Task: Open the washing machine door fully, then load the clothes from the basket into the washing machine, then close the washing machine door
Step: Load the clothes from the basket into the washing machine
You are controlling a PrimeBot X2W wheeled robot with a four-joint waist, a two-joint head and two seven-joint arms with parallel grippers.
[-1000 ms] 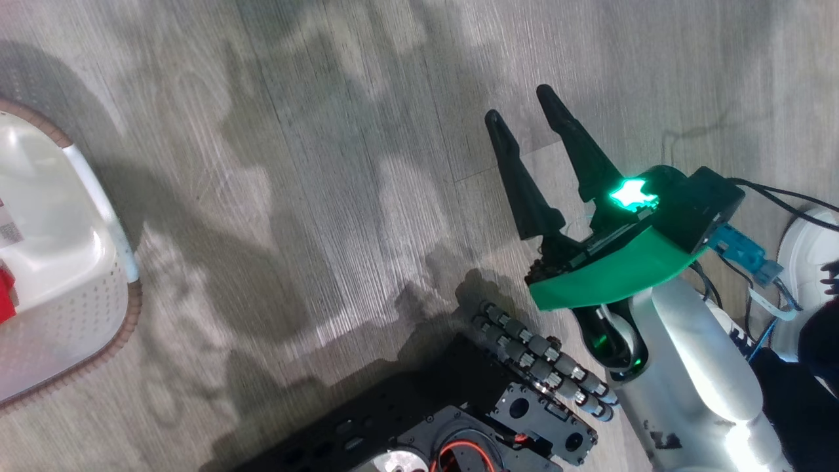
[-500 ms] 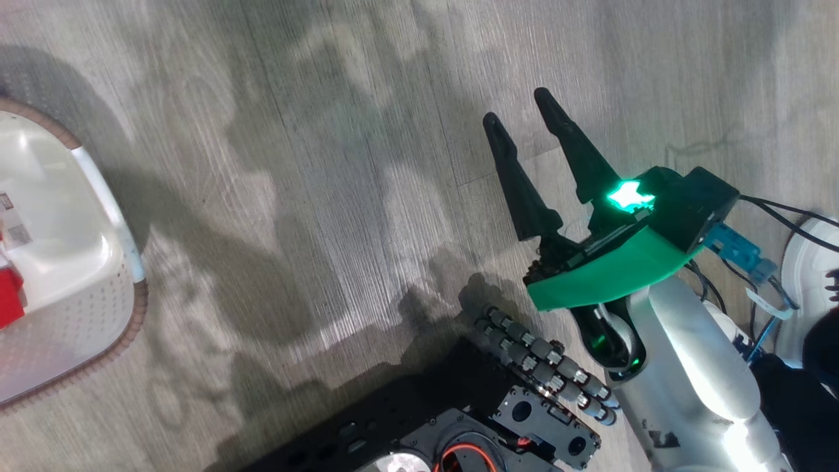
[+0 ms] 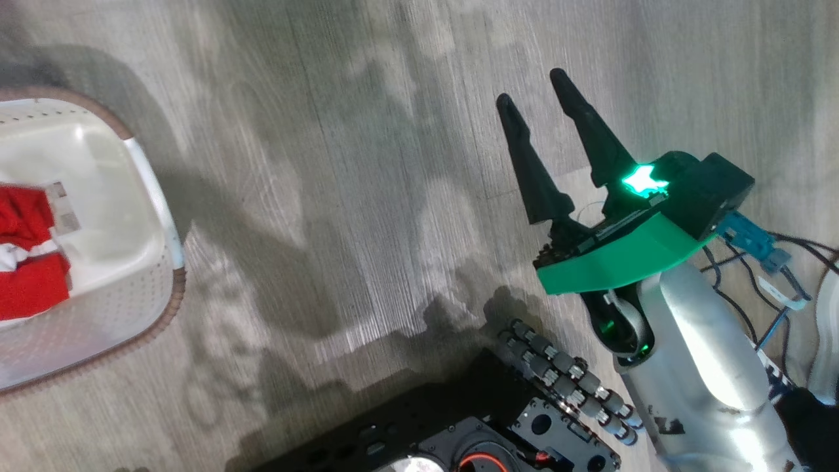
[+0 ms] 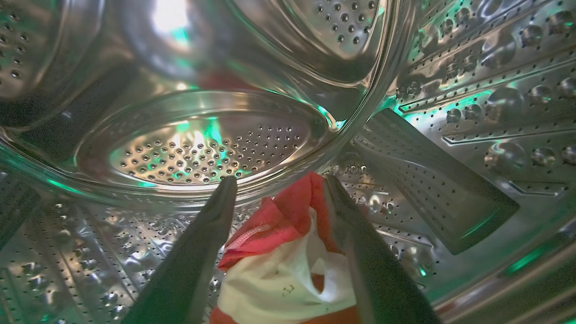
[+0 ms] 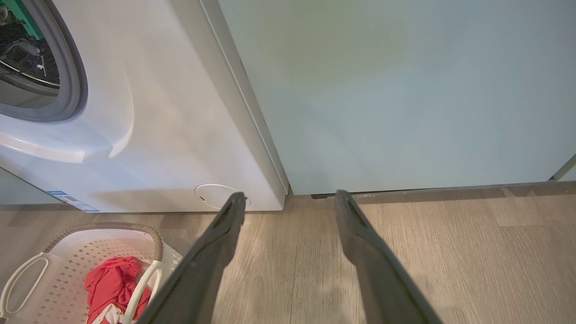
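Left wrist view says we're hovering the left claw point(image 4: 280, 180) wide open, straddling a red top point(image 4: 279, 270) in the washer drum point(image 4: 202, 148), right claw point(image 3: 531, 88) hanging open too, more red clothes point(image 3: 26, 262) waiting in the basket point(image 3: 172, 288), so we're risking snagging it backing out.

Grey-brown wood-grain plank floor point(image 3: 341, 164), matte, plank seams visible. Broad soft dark shadows point(image 3: 262, 288) across it, brighter patches between. Flat pale teal cabinet front point(image 5: 405, 90) stands on floor; thin dark gap point(image 5: 321, 196) along its base.

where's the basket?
The basket is on the floor at the head view's left edge, clothes inside; right wrist view: lower left, before the washing machine.
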